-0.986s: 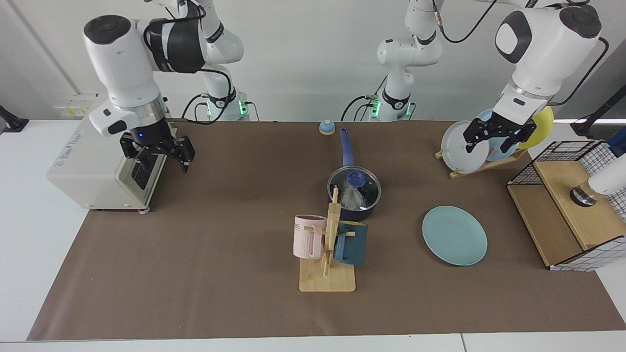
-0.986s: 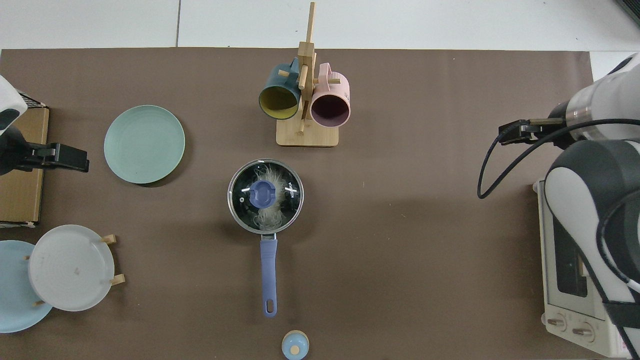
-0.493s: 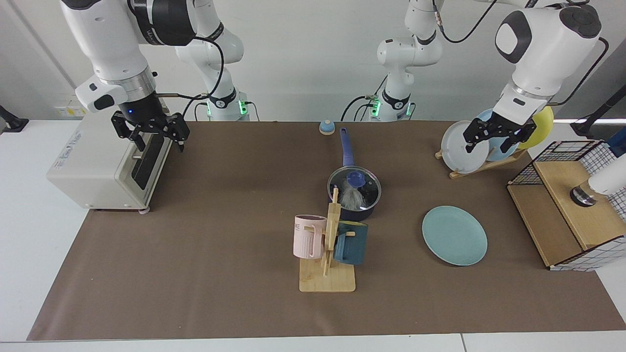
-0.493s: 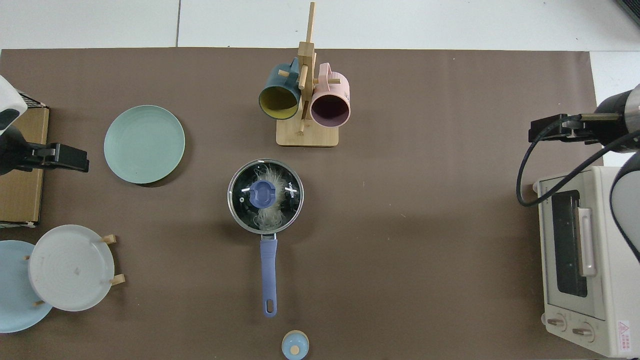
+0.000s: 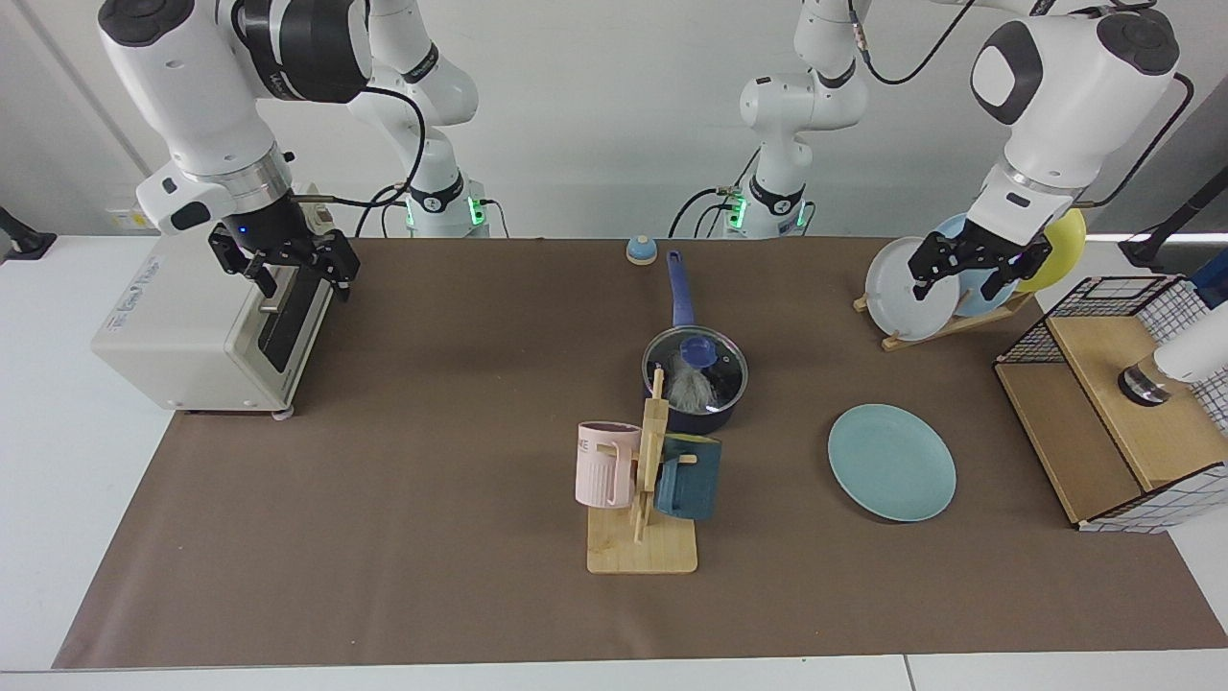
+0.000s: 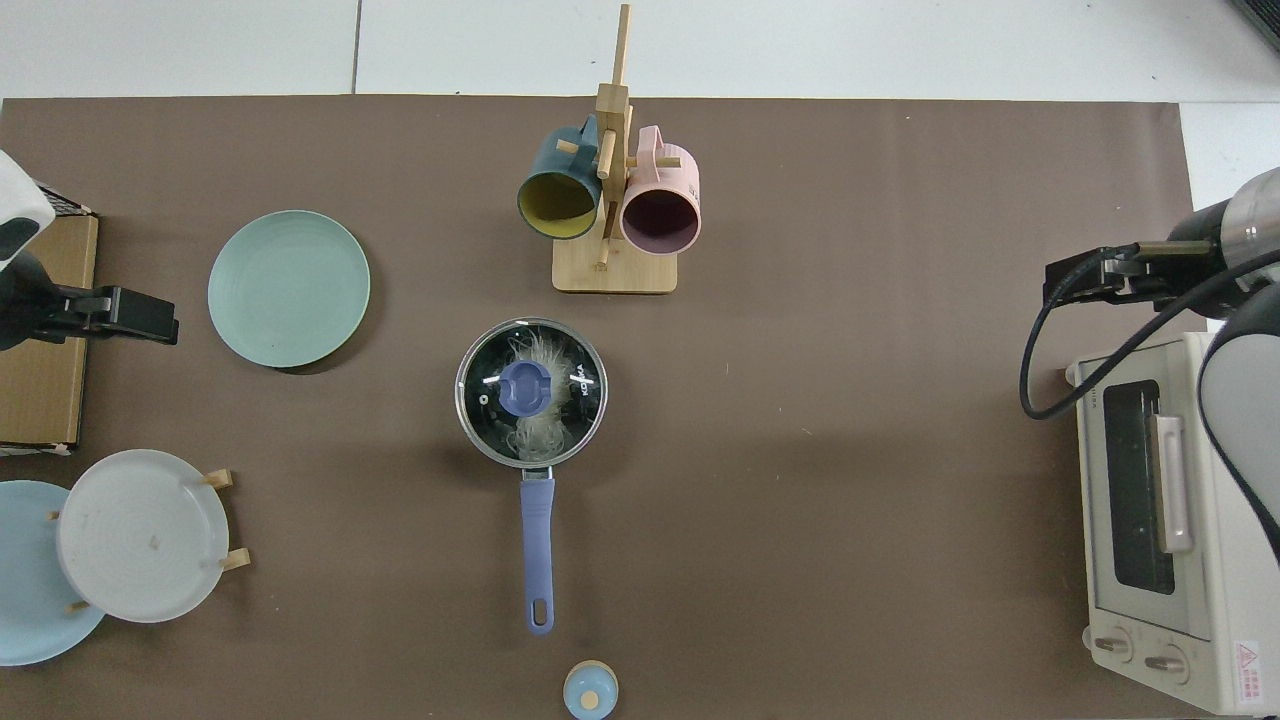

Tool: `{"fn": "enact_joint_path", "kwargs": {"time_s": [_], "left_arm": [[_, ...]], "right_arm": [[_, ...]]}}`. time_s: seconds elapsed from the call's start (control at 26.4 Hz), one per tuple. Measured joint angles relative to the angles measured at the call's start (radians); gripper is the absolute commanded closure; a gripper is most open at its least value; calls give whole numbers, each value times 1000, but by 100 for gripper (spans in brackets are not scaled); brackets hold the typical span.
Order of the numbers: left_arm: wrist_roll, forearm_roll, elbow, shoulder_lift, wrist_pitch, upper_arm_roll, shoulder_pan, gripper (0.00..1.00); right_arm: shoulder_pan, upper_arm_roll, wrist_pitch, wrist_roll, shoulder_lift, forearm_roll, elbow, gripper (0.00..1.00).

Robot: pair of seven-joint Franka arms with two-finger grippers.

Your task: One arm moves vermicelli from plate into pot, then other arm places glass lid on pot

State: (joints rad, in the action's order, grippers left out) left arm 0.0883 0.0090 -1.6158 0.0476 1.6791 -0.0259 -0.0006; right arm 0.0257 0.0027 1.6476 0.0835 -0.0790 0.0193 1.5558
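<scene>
Glass lid [image 6: 531,391] sits seated on the pot [image 5: 695,415], with the vermicelli [image 6: 541,362] visible beneath it and the teal plate [image 5: 891,462] bare, so the task looks complete. Over the last second the right gripper [image 5: 285,264] has risen and drawn back from the mat to hang above the toaster oven [image 5: 197,321], fingers spread, holding nothing. The left gripper [image 5: 972,261] waits by the plate rack [image 5: 945,326], also open and empty.
</scene>
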Motion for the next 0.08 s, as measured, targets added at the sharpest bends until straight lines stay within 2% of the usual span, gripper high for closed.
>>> {"fn": "enact_joint_path", "kwargs": {"time_s": [0.08], "left_arm": [[0, 0, 0, 0, 0, 0, 0, 0]], "right_arm": [[1, 0, 0, 0, 0, 0, 1, 1]]}}
